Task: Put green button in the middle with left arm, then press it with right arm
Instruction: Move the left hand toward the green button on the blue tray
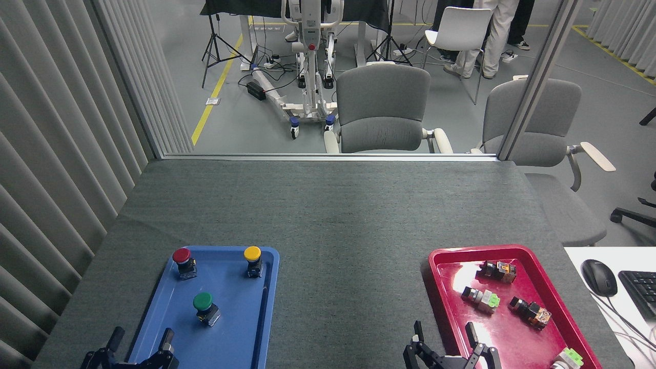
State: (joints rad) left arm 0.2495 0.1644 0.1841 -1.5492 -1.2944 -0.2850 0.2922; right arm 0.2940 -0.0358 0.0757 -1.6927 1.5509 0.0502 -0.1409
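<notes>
The green button stands upright on the blue tray at the lower left, its dark-green cap on a black base. My left gripper sits at the bottom edge, just below and left of the button, open with nothing between its fingers. My right gripper is at the bottom edge over the near-left corner of the red tray, open and holding nothing. The middle, a bare stretch of dark grey cloth between the two trays, has nothing on it.
A red-capped button and a yellow-capped button stand at the blue tray's far end. Several loose switch parts lie in the red tray. A mouse and keyboard rest on a white desk at right. Chairs stand beyond the table.
</notes>
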